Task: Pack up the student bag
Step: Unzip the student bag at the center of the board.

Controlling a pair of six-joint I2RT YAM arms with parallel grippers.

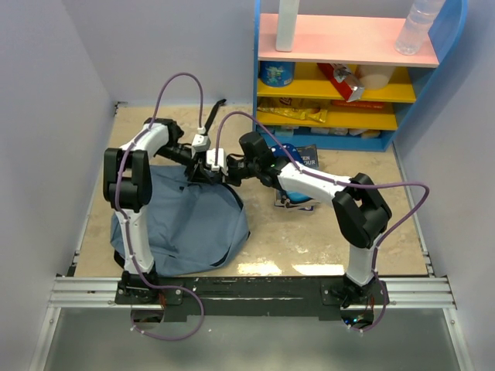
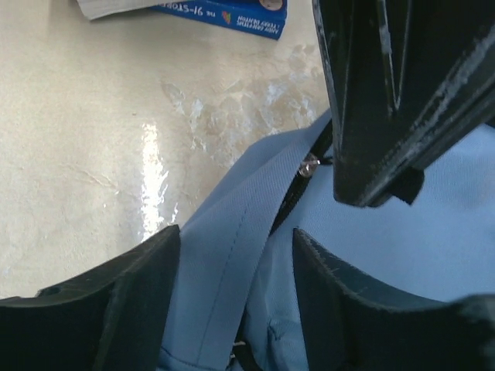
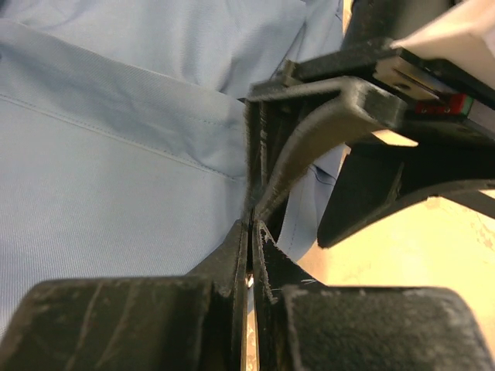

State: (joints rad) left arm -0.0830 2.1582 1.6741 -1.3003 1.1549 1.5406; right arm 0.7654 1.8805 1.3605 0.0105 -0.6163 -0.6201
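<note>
The student bag (image 1: 182,224), a soft slate-blue backpack, lies slumped on the table's left half. Both grippers meet at its upper right edge. My left gripper (image 1: 219,171) stands open, and in its wrist view (image 2: 236,301) the jaws straddle a stitched band of the blue bag fabric (image 2: 224,255) beside the dark zipper line. My right gripper (image 1: 234,170) is shut, its tips (image 3: 251,232) pinching the dark zipper edge of the bag (image 3: 116,154). A small metal glint shows between its jaws. Its black fingers (image 2: 387,116) hang just above the left gripper.
A blue-covered book (image 1: 298,176) lies on the table under the right arm and shows at the top of the left wrist view (image 2: 232,14). A blue shelf unit (image 1: 348,77) with bottles and snack packs stands at the back right. Walls close in on both sides.
</note>
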